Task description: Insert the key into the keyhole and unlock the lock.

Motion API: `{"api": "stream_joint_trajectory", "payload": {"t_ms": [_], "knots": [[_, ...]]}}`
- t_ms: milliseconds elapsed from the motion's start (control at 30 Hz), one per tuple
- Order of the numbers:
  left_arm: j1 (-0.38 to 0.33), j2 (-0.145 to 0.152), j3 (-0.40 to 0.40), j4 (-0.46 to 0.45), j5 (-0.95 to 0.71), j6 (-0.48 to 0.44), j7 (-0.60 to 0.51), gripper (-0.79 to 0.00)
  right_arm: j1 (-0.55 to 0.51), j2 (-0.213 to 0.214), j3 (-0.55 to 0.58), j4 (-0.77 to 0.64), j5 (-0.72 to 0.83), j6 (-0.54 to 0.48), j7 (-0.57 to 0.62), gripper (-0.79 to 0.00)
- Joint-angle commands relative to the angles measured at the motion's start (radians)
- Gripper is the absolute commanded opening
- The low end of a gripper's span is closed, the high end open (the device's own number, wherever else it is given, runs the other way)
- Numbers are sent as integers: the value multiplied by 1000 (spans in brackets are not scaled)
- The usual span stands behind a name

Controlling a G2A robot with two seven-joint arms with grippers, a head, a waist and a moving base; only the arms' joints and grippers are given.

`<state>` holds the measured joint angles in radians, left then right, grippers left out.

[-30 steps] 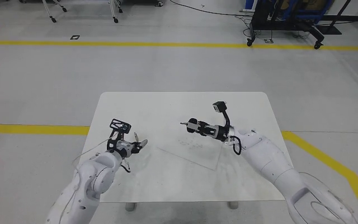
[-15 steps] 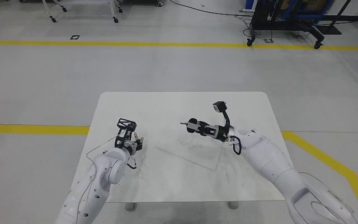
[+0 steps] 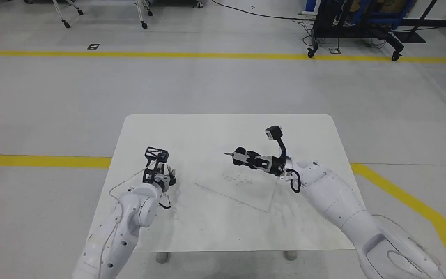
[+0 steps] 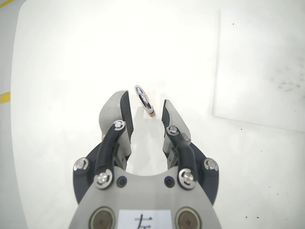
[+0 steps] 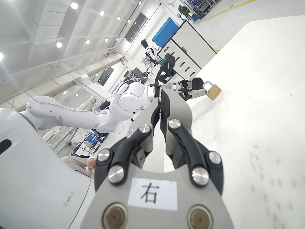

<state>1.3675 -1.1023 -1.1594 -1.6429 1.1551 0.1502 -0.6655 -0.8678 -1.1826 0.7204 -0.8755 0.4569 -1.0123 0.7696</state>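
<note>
Presently: left hand (image 4: 145, 103) closing, left-centre of the frame, brass padlock (image 4: 143, 96) between its fingers on white table (image 4: 71, 48); right hand (image 5: 162, 100), centre, closed on key (image 3: 226, 154).

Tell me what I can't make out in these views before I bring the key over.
Keyhole: the left wrist view looks down on the top of the padlock, its body hidden beneath; the right wrist view shows it far off, too small.
Key: hidden inside the shut right end effector in its wrist view; the top view shows a tiny sliver, teeth unreadable.
Top view: the left end effector covers the padlock.
</note>
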Motion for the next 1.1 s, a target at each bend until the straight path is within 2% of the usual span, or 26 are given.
{"api": "stream_joint_trajectory", "payload": {"t_ms": [0, 200, 333, 367, 433, 467, 800, 1067], "knots": [[-8, -3, 5, 6, 1, 1, -5, -536, 0, 0, 0, 0, 0, 0, 0, -785], [-35, -12, 21, 25, 18, 23, -24, -557, 0, 0, 0, 0, 0, 0, 0, -785], [-47, -20, 34, 37, 23, 35, -26, -619, 0, 0, 0, 0, 0, 0, 0, -785], [-48, -21, 36, 40, 25, 37, -28, -637, 0, 0, 0, 0, 0, 0, 0, -785], [-50, -23, 39, 42, 26, 36, -33, -760, 0, 0, 0, 0, 0, 0, 0, -785], [-51, -24, 40, 42, 28, 33, -36, -785, 0, 0, 0, 0, 0, 0, 0, -785], [-32, -22, 8, 36, 13, -39, -61, -785, 0, 0, 0, 0, 0, 0, 0, -785], [-30, -22, -30, 51, -9, -64, -31, -785, 0, 0, 0, 0, 0, 0, 0, -785]]}}
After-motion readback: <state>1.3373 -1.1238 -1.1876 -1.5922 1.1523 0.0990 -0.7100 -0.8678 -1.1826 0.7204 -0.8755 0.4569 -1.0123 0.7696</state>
